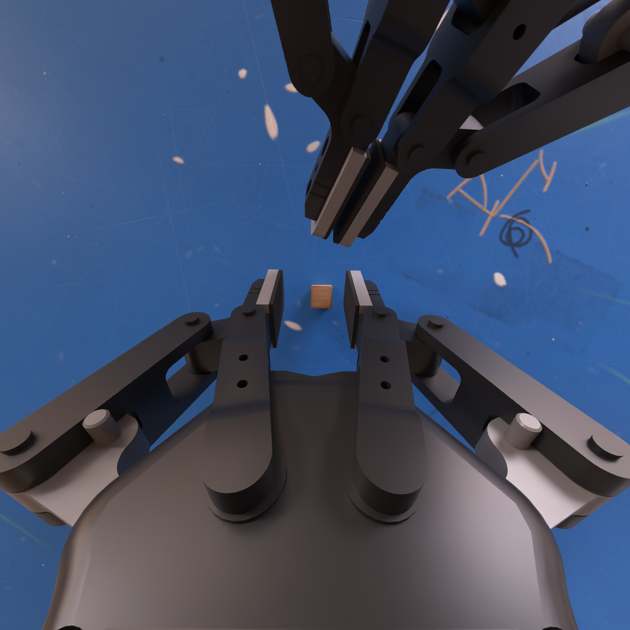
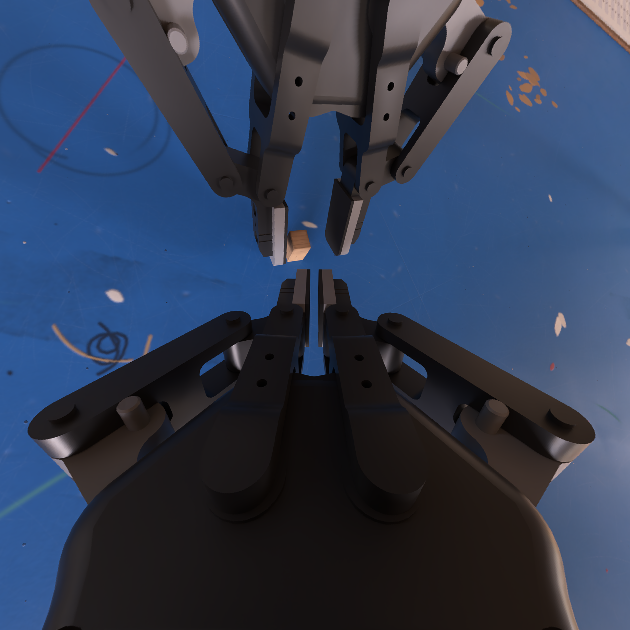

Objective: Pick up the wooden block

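Now I am straddling the small tan wooden block (image 1: 321,296) on the scratched blue table (image 1: 102,238), left gripper (image 1: 313,300) spread open; right gripper (image 2: 314,272) nearly closed, empty. Block looks light, rigid; flat sides suit gripping.

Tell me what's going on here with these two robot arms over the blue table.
The left gripper is lowered over a small wooden block on the scuffed blue table, its fingers open on either side of the block with gaps showing in its own view. The block looks not yet grasped or lifted. The right gripper hangs just beyond it, fingers nearly together and holding nothing.
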Tool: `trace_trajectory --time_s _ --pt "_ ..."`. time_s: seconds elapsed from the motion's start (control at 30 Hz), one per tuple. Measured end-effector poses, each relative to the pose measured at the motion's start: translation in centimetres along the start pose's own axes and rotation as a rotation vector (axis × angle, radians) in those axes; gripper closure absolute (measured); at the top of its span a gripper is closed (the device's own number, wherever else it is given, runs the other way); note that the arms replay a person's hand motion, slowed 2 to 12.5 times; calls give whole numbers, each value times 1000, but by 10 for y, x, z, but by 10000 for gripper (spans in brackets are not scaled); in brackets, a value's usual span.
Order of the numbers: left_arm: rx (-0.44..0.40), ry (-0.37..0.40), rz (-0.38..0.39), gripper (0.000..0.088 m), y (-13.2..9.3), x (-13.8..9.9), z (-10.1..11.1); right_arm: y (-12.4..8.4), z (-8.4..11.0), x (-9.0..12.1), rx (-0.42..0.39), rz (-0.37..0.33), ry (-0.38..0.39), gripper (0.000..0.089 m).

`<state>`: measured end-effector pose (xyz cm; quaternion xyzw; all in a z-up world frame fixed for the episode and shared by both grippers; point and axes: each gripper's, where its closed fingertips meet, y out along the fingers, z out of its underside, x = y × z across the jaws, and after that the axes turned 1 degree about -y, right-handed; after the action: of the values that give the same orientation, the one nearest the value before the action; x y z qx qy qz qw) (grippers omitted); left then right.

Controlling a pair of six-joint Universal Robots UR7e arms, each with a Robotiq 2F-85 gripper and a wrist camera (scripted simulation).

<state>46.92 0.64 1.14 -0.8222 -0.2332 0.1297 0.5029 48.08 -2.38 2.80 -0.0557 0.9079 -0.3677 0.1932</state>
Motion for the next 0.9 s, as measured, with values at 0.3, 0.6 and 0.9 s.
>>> trace_trajectory --time_s 0.3,0.6,0.9 --pt "14 -9 -12 633 1 0 2 -2 -1 -1 1 13 -4 852" --pt "-1 38 -33 778 2 -2 -1 -4 -3 -2 -17 13 13 852" --pt "-15 24 41 779 2 -2 -1 -8 -6 -4 -62 -17 89 852"
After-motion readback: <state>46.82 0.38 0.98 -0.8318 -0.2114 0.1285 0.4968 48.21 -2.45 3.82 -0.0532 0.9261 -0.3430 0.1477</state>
